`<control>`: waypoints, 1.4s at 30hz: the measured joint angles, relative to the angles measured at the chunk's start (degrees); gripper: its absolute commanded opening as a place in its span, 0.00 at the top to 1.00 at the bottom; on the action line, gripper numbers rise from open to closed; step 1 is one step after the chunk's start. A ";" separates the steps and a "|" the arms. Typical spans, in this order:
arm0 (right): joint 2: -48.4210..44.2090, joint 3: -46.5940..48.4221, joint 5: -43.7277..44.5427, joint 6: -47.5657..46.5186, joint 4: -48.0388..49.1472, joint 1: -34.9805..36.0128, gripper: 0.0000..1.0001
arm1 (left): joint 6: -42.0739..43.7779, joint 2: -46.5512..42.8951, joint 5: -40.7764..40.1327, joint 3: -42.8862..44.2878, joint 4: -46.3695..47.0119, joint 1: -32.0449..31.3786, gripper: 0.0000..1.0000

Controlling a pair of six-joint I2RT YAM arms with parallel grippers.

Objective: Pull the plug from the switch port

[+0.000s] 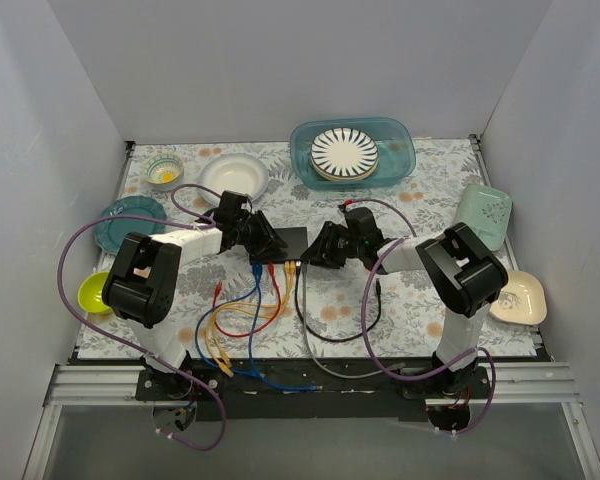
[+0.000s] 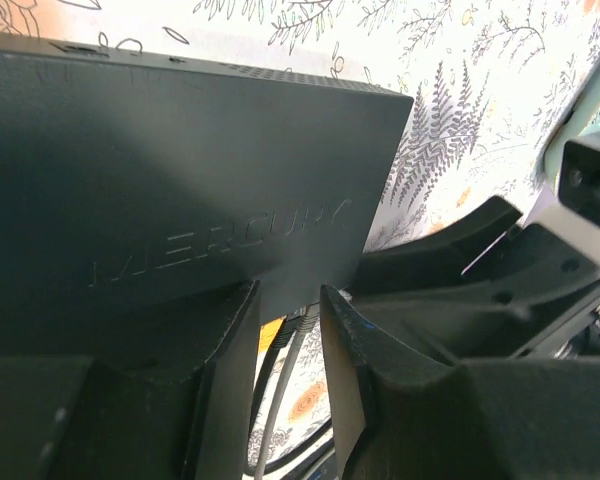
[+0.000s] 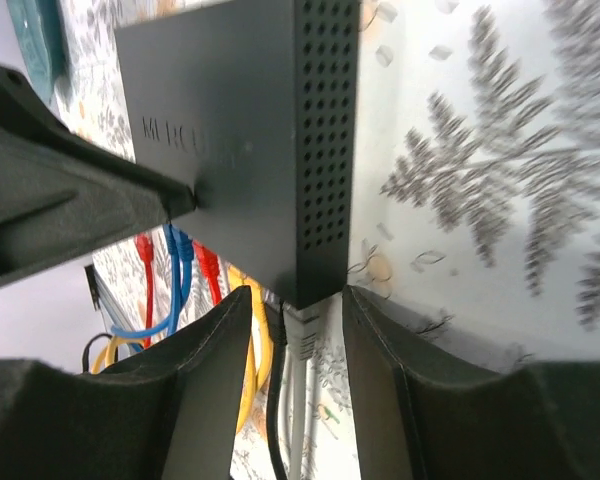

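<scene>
Black and matte, the switch (image 1: pixel 292 240) lies flat near the middle of the counter (image 1: pixel 420 310), which is covered in a pale leaf-print cloth. Its socket edge faces the near edge of the counter. The two arms reach in from the near edge and meet at the box, one from each side. In the left wrist view, the left gripper (image 2: pixel 290 320) sits at the switch's near edge with its fingers a narrow gap apart and clamped on nothing; a grey cable shows through the gap. The right wrist view shows one left fingertip touching the top face of the box. The right gripper (image 3: pixel 295 305) is at the box's near right corner, its fingers apart on either side of a grey-white plug (image 3: pixel 302 335) seated in the end socket, with space showing on both sides of it. Red cables (image 3: pixel 145 270), blue cables (image 3: pixel 180 265) and two yellow cables (image 3: pixel 252 360) leave the sockets further along and trail toward the near edge. A teal tub (image 1: pixel 400 150) holding a striped plate (image 1: pixel 344 152) stands at the far edge.
</scene>
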 measured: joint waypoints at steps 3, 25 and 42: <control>0.33 0.24 -0.13 -0.20 0.55 -1.27 0.52 | -0.04 0.00 0.26 -0.09 0.04 0.00 0.67; 0.09 -1.53 -0.72 0.57 2.43 0.46 0.54 | -1.36 6.43 0.17 7.74 0.04 1.53 0.62; 1.86 -1.60 -0.72 5.77 4.81 0.68 0.63 | -1.53 6.43 2.75 5.86 2.78 1.55 0.64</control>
